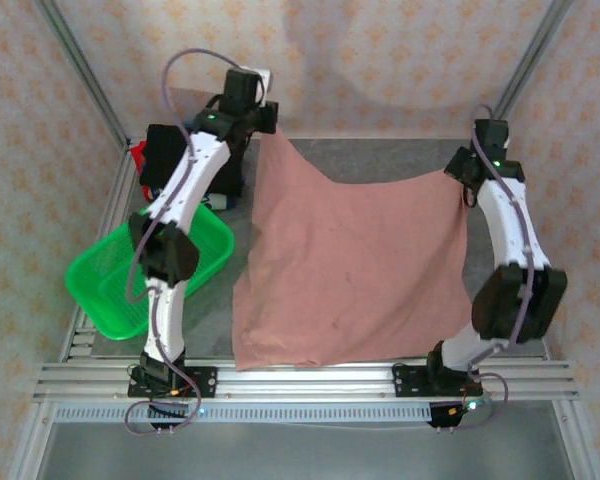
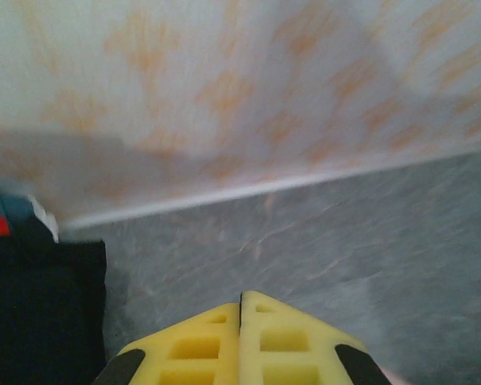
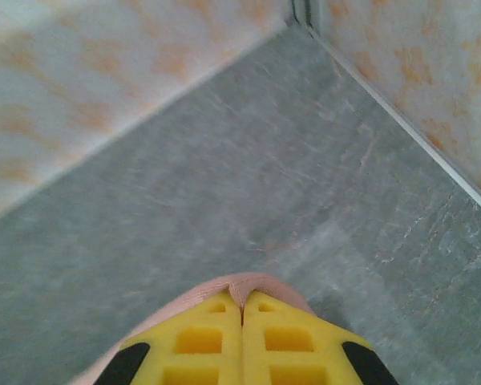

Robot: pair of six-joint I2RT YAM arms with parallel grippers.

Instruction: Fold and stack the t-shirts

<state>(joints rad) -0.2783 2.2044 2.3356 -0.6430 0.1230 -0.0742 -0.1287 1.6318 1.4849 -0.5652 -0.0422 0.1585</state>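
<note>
I have the dusty-pink t-shirt (image 1: 350,260) slung between both arms. Its two far corners are raised, its body slopes down across the middle of the surface (image 1: 380,155), and its near hem lies along the near edge. My left fingers (image 2: 200,341) are pressed together, and from above they appear to pinch the shirt's far-left corner. My right fingers (image 3: 200,337) are clamped on a pink fold at the far-right corner. The cloth looks light, limp and a little stretchy, so I expect it to sag and slide rather than keep a shape. I judge corners and seams, pinched deep, to be the best holds. A folded black shirt (image 2: 40,313) sits at the surface's far-left corner, with the green mesh basket (image 1: 85,285) along the left edge.
</note>
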